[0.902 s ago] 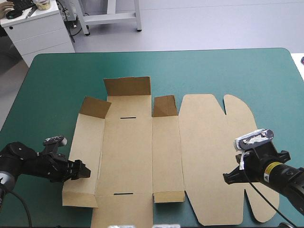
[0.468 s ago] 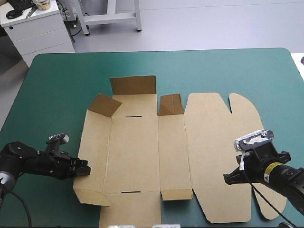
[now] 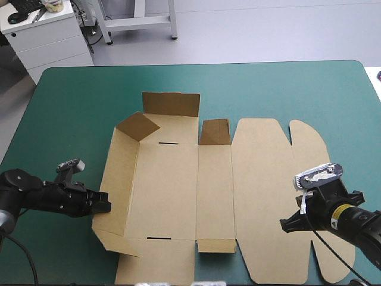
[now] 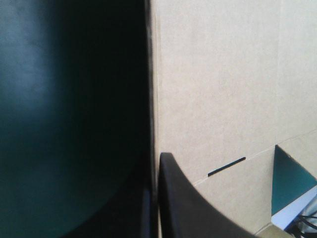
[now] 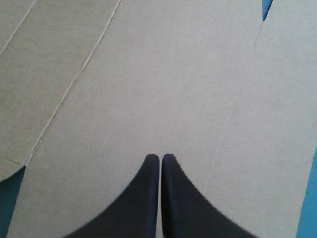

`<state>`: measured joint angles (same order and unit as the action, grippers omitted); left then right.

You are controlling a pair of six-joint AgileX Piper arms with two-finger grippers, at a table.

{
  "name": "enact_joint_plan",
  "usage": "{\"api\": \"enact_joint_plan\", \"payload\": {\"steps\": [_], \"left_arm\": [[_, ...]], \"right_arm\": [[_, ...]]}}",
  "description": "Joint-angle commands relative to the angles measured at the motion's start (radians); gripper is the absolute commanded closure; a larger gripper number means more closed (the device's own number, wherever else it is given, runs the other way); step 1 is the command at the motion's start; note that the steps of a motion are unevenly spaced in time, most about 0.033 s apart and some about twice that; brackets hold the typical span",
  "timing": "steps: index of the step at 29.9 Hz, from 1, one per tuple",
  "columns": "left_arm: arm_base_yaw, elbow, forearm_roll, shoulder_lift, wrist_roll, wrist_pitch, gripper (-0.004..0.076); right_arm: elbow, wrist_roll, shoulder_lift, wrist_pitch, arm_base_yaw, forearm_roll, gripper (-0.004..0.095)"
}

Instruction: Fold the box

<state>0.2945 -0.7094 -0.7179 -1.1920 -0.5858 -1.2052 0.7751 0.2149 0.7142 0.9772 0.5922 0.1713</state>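
The brown box (image 3: 172,190) lies as a cut sheet on the teal-green cover, its lid panel (image 3: 268,196) flat to the right. Its far wall (image 3: 171,104) and two corner flaps stand up. The left wall (image 3: 116,179) is tilted up off the table. My left gripper (image 3: 104,207) is shut on that wall's outer edge. In the left wrist view its gripper (image 4: 156,159) has one black finger on the board's (image 4: 223,89) inner face and the other hidden in shadow behind the edge. My right gripper (image 3: 286,225) is shut, tips together (image 5: 160,158) well above the lid board (image 5: 173,74).
Bare teal-green cover (image 3: 71,107) runs along the left and far sides of the box. The table's near edge is close under the sheet's near flaps (image 3: 155,262). A white cabinet (image 3: 47,36) stands beyond the far left corner.
The left gripper went from open beside the left wall to shut on its edge. That wall has tilted up, and the whole sheet has slid right and away. The right arm has stayed still.
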Motion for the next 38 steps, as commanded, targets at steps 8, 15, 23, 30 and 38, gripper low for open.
{"api": "enact_joint_plan", "payload": {"steps": [8,15,23,30,38], "left_arm": [[-0.102,-0.418,0.220,-0.139,0.063,-0.086,0.0734],[-0.333,-0.642,0.548,-0.269,0.058,-0.023,0.0734],[-0.560,-0.718,0.870,-0.324,0.013,0.202,0.0734],[-0.748,-0.718,1.110,-0.324,0.025,0.290,0.0734],[-0.934,-0.635,1.366,-0.324,0.349,0.379,0.0734]], "right_arm": [[0.026,0.016,-0.001,-0.037,-0.005,-0.003,0.0909],[0.026,0.016,-0.001,-0.031,-0.005,-0.021,0.0909],[0.026,0.021,-0.001,-0.031,-0.005,-0.022,0.0909],[0.026,0.021,-0.001,-0.031,-0.005,-0.022,0.0909],[0.026,0.021,-0.001,-0.023,-0.005,-0.020,0.0909]]}}
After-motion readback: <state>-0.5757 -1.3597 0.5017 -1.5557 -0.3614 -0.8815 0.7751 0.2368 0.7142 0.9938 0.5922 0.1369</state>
